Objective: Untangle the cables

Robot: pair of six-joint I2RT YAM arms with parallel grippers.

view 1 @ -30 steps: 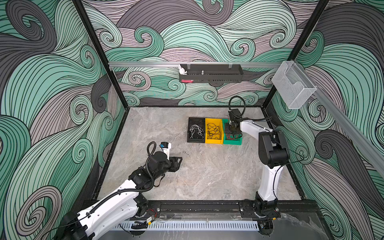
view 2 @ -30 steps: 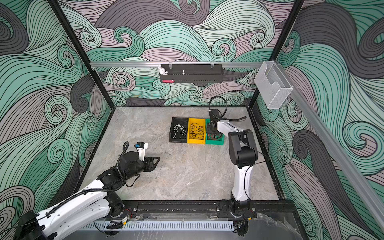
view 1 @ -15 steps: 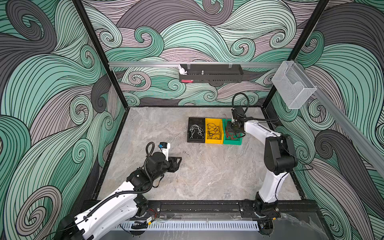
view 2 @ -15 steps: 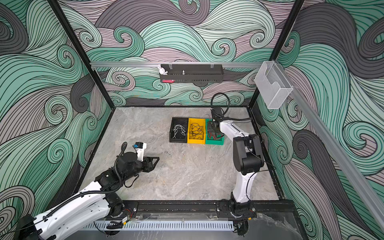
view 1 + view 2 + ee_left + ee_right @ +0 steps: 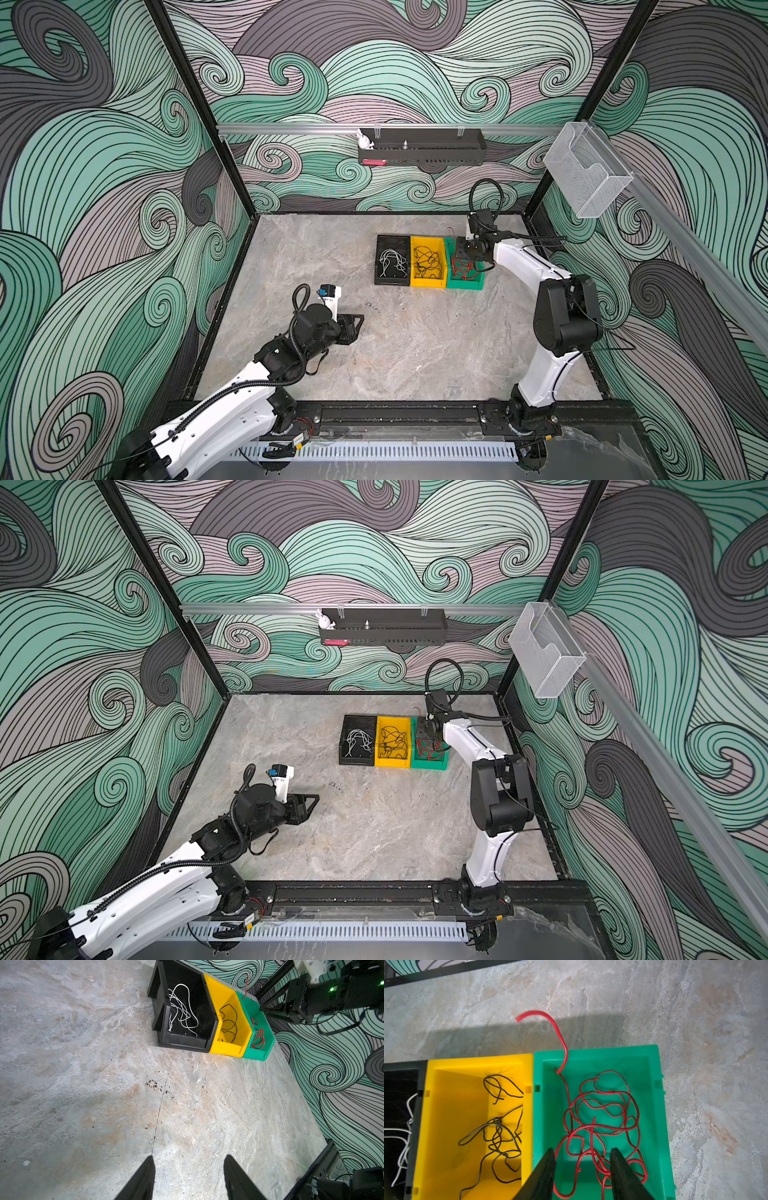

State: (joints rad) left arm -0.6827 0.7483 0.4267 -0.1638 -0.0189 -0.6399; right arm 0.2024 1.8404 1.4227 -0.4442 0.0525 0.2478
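Here, right arm (image 5: pixel 519 262) stretches toward the worktop's (image 5: pixel 415 357) far edge, right gripper (image 5: pixel 582 1149) spread over red cables (image 5: pixel 602 1110) in green bin (image 5: pixel 591 1051); left gripper (image 5: pixel 188 1158), low, likewise spread.

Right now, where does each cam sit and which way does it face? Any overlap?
Both top views: high over the front edge, looking down and back across the table; left arm and right arm show.
Left wrist: low behind the open left gripper, facing across the table toward black bin, yellow bin, green bin; its tips and the right arm show.
Right wrist: above the green bin, looking down on red cables; tips of the open right gripper show.
Shared: all see the bins.
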